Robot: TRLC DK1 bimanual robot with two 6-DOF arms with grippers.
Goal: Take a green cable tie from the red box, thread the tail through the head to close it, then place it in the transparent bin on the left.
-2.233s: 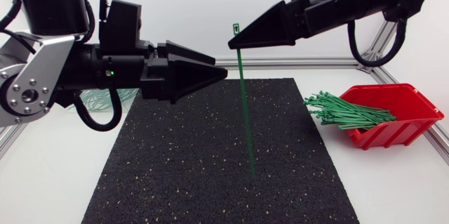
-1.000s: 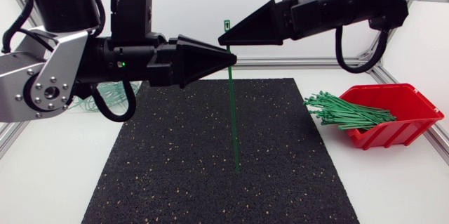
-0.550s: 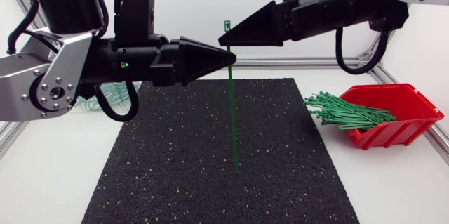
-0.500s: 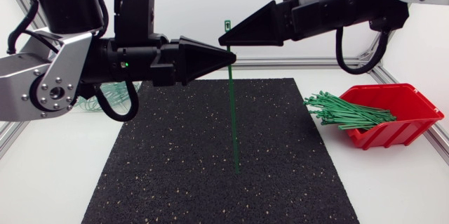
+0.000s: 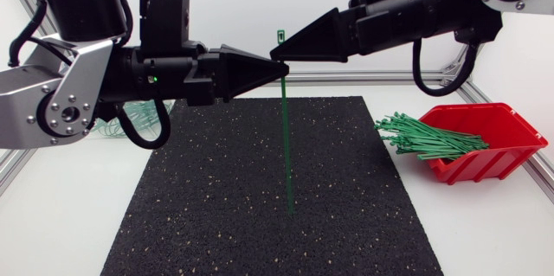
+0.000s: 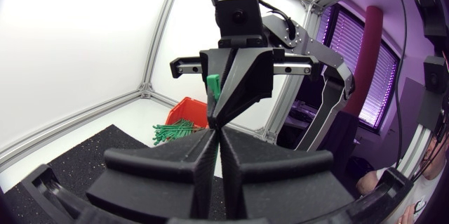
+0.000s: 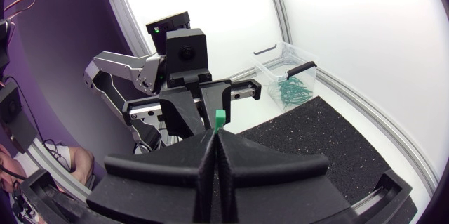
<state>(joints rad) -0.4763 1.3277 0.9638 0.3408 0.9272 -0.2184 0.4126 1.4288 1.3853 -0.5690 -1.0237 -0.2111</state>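
Head view: a thin green cable tie hangs upright above the black speckled mat. The matte black right gripper has its jaws clamped on the tie just under its head. The left gripper has its jaws clamped on the strap directly below. A red plastic box of loose green ties stands on the desk.

Left wrist view: the left jaws are pressed together, tip to tip with the right gripper.

Right wrist view: the tie's head stands just above the closed right jaws. A transparent plastic bin sits beside the mat.
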